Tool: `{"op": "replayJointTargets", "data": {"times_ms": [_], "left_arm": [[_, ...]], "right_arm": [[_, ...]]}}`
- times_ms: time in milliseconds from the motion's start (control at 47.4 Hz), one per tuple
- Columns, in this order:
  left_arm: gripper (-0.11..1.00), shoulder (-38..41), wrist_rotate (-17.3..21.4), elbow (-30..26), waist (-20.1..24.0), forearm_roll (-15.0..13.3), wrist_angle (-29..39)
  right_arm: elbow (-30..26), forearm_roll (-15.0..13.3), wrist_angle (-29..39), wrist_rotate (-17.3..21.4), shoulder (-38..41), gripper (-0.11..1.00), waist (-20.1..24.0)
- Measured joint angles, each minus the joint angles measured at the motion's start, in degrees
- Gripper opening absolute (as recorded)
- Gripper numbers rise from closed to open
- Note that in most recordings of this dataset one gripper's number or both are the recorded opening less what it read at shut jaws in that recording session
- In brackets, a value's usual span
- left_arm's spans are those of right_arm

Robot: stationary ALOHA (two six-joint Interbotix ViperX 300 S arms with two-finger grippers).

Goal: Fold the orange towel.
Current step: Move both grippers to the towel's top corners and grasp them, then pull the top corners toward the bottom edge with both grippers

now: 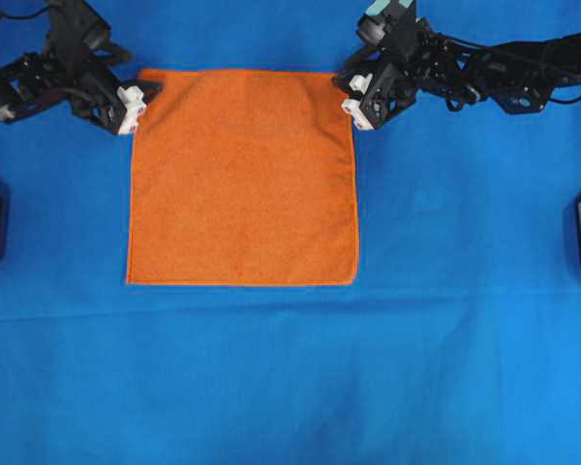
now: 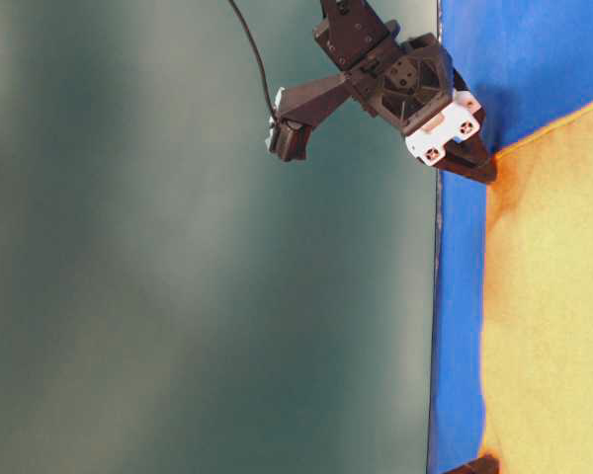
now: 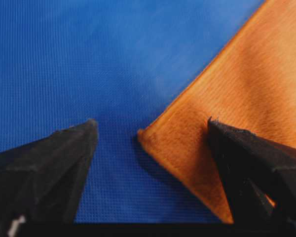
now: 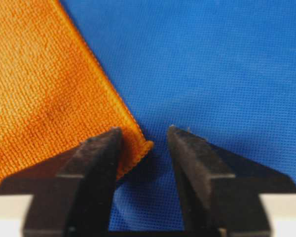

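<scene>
Orange towel [image 1: 242, 179] lies flat and unfolded on the blue surface [image 1: 290, 387]; no fold made yet. Left end effector [image 3: 150, 148] spread wide, straddling a far corner, nothing gripped. Right end effector [image 4: 144, 143] parted narrowly at the other far corner, hem between the tips, not pinched. Grasp and whole fold remain.

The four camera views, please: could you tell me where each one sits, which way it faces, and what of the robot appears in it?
Overhead exterior: above, facing down; orange towel flat, left gripper and right gripper at its far corners.
Table-level exterior: low, image turned sideways; one arm at a towel corner.
Left wrist: behind open fingers, facing a towel corner.
Right wrist: the same, fingers astride the other corner.
All four views share the towel on blue cloth.
</scene>
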Motion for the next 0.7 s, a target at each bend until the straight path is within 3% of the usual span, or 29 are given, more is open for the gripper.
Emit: {"op": "replayJointTargets", "data": {"times_ms": [190,316,696], "left_arm": [[0.25,1.49,1.05,-1.32,0.09,-0.09,0.35],[0.02,1.49,2.11,-1.41,-0.7,-0.09,0.35],[0.01,-0.18,0.97,-1.05,-3.6,-0.09,1.58]], "right_arm": [[0.0,0.0,0.0,0.0,0.0,0.03,0.0],[0.0,-0.09,0.0,0.0,0.0,0.02,0.0],[0.0,-0.26,0.0,0.0,-0.26,0.02,0.0]]}}
